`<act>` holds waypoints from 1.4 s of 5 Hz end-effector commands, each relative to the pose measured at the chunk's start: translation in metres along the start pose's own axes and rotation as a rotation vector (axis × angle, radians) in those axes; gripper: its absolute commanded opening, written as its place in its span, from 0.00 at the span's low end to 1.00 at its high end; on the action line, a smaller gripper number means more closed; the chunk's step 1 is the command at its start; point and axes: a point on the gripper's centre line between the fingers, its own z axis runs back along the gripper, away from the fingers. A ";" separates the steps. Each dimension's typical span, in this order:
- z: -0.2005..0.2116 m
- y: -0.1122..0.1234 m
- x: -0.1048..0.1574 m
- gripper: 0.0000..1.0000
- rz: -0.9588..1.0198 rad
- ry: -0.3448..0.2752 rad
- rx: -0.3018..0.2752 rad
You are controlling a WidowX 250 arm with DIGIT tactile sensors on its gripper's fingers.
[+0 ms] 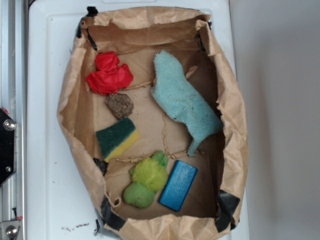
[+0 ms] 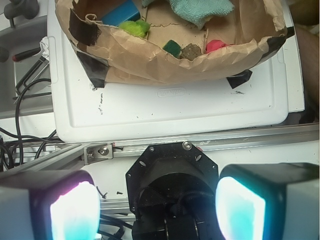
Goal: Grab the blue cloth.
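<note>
While the end effector (image 2: 157, 210) hangs back over the rail with its fingers (image 2: 72, 212) spread wide and gripping nothing, the blue cloth (image 1: 182, 100) lies inside the paper bag (image 1: 70, 100). It sits toward the bag's right side, above the blue block (image 1: 178, 185) and well apart from the sponge (image 1: 117, 139).

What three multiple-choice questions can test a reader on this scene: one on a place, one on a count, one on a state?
1. Where does the soft light teal-blue terry cloth lie in the exterior view?
A. right half of the brown paper bag tray
B. outside it
C. under the sponge

2. How many hard dark blue rectangular blocks are there?
A. three
B. one
C. none

3. The gripper is:
A. shut on the cloth
B. shut on the block
C. open, outside the tray

Answers: 1 A, it lies by the right wall. 2 B, only one shows. 3 C, the wrist view shows parted fingers holding nothing.
</note>
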 end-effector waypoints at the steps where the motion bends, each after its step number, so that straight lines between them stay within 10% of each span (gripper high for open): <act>1: 0.000 0.000 0.000 1.00 0.000 0.000 0.000; 7: -0.087 0.048 0.144 1.00 0.080 -0.181 0.062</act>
